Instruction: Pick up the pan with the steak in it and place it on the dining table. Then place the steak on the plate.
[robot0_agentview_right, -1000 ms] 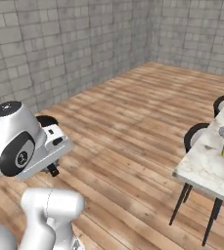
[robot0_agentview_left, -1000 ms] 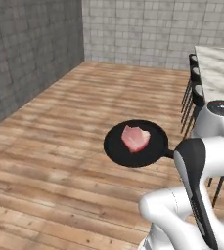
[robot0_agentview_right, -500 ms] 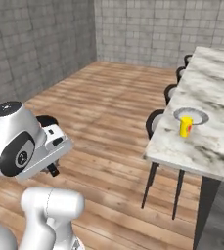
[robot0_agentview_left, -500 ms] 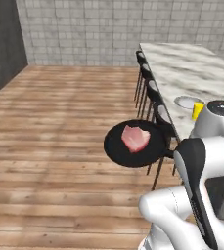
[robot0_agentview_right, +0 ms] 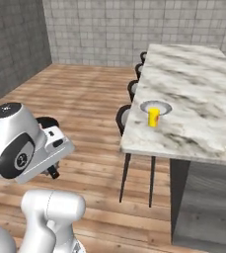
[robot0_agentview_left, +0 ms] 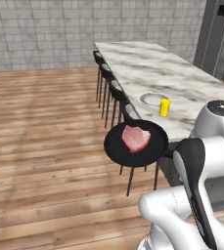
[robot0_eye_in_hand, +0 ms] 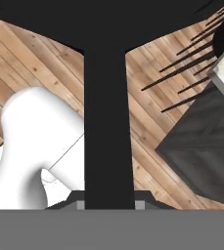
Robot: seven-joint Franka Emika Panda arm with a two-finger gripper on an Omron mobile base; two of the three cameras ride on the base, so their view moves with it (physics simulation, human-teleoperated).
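Dining table filling far more of both base views than a second ago, when only its corner was showing at the edge; meaning the base has been driving and turning toward it, not the table moving. Now standing close on the right of the left base view, long white marble top with grey veins, black stools lined along its near side. Judging the carry as nearly done, with setting down next. Pan being carried in the air just beside the table edge, above the wooden floor, round, matte black, keeping level. Plate lying on the table, pale and glossy, a yellow cup close beside. Steak resting in the middle of the pan, pink-red with paler patches. Gripper clamping narrow on the straight black pan handle.
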